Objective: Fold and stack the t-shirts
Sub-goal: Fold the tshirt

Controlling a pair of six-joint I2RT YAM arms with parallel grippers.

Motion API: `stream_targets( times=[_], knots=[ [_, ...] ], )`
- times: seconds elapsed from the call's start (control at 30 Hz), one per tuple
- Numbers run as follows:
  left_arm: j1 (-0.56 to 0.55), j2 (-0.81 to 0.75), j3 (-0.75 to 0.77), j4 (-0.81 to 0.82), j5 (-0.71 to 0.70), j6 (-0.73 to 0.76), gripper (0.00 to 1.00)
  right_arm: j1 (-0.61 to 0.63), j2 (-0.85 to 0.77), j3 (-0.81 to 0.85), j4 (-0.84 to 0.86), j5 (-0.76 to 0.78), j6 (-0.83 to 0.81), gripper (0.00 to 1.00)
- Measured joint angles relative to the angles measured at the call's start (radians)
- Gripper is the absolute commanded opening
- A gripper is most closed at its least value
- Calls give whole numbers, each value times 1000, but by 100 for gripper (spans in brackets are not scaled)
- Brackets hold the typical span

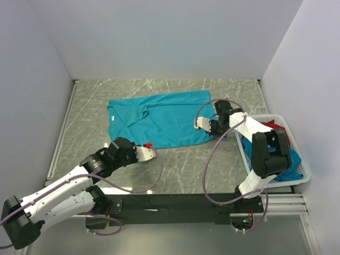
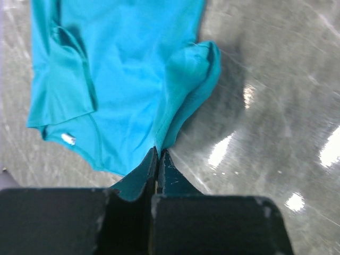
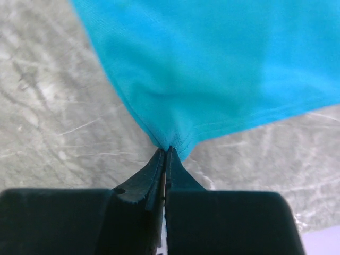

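A teal t-shirt (image 1: 164, 119) lies spread on the grey table, its neck at the left. My left gripper (image 1: 149, 145) is shut on the shirt's near edge. In the left wrist view the cloth (image 2: 133, 79) runs up from the closed gripper tips (image 2: 158, 152). My right gripper (image 1: 200, 126) is shut on the shirt's right side. In the right wrist view a corner of the teal cloth (image 3: 212, 64) is pinched at the gripper tips (image 3: 167, 149). A red shirt (image 1: 272, 125) and a blue shirt (image 1: 292, 169) lie in the basket.
A white slatted basket (image 1: 297, 180) stands at the table's right edge, beside the right arm. White walls close in the table at the back and sides. Bare marbled table (image 1: 186, 164) lies between the shirt and the arm bases.
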Motion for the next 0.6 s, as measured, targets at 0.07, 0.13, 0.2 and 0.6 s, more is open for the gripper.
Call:
stream_targets(
  times=[0.07, 0.13, 0.2, 0.6],
  knots=[
    [0, 9, 13, 7, -16, 3, 0, 0, -2, 16, 10, -5, 31, 0],
    [0, 23, 25, 21, -36, 7, 0, -1, -2, 30, 26, -6, 67, 0],
    [0, 37, 38, 31, -56, 15, 0, -1, -2, 38, 37, -6, 99, 0],
    [124, 116, 86, 134, -77, 58, 0, -23, -2, 115, 76, 13, 256, 0]
  ],
)
